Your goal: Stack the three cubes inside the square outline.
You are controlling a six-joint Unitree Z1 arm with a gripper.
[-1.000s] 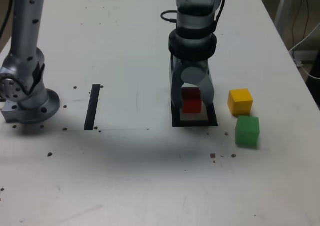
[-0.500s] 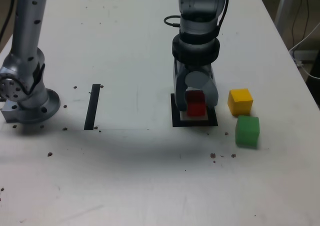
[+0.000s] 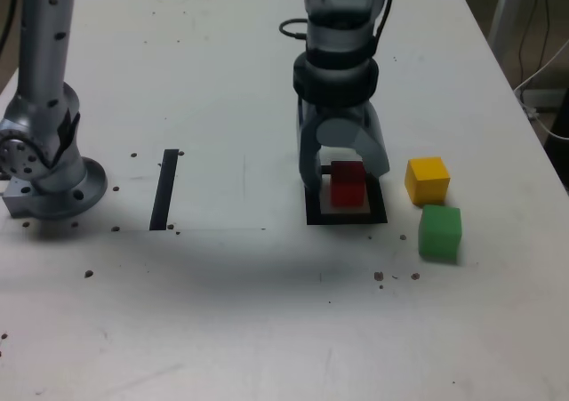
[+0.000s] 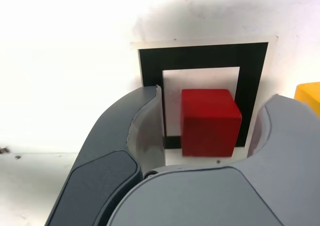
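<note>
Parted around a solid red cube [image 4: 211, 123], without gripping, in the grey robot gripper [image 4: 216, 93], jaws apart. Under the hand, framing the red cube, a square black tape outline with white centre [image 4: 200, 57]. Just beside the hand, to the exterior view's right, a solid yellow cube [image 3: 428, 181]; slightly farther, a solid green cube [image 3: 440, 234]. Well apart, to that view's left, a straight black tape strip [image 3: 164, 190].

Apparently smooth, matt red cube [image 4: 210, 123]
</note>
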